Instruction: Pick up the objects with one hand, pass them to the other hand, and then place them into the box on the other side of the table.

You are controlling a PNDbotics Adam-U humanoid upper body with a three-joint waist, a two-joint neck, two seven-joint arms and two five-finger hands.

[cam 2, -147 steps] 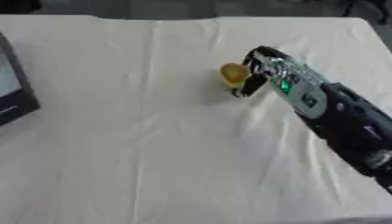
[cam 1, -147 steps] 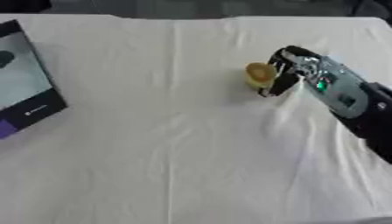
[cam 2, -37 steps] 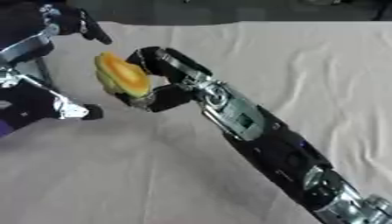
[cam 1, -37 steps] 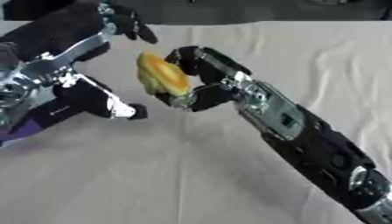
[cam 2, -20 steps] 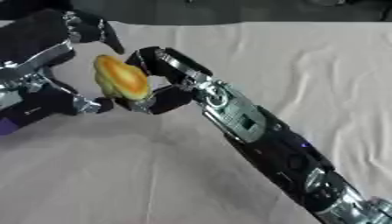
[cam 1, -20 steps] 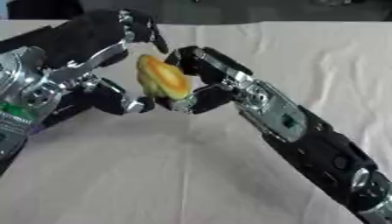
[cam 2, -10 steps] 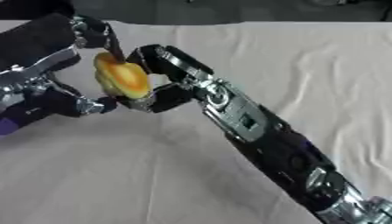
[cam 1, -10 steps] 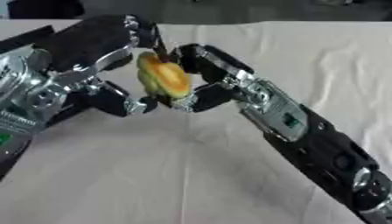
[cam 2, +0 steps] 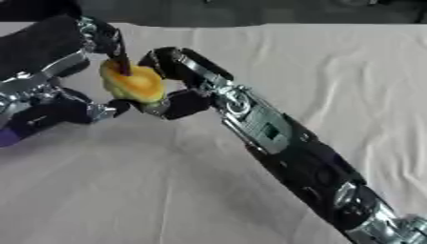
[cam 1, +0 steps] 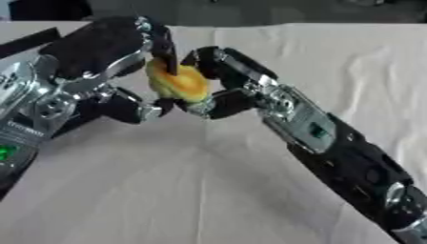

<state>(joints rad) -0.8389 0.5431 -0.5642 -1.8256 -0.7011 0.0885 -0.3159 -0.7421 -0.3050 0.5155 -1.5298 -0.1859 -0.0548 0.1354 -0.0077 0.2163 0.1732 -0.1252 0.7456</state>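
Observation:
A yellow-orange rounded object [cam 1: 180, 84] is held above the table's left half, between both hands. My right hand [cam 1: 236, 84], reaching in from the lower right, has its fingers curled round the object's right side. My left hand [cam 1: 93, 51] comes from the left. One of its fingers [cam 1: 164, 48] lies over the top of the object and its thumb [cam 1: 142, 111] sits under it. The box is mostly hidden behind my left arm; only a black edge [cam 1: 35, 40] and a purple bit [cam 2: 7, 136] show.
A white cloth [cam 1: 167, 190] with creases covers the table. My right forearm [cam 1: 333, 147] crosses the cloth diagonally from the lower right. The dark far edge of the table runs along the top.
My left hand has closed in on the yellow object: its finger now lies over the top and its thumb has come under it. My right hand keeps its hold in about the same place.

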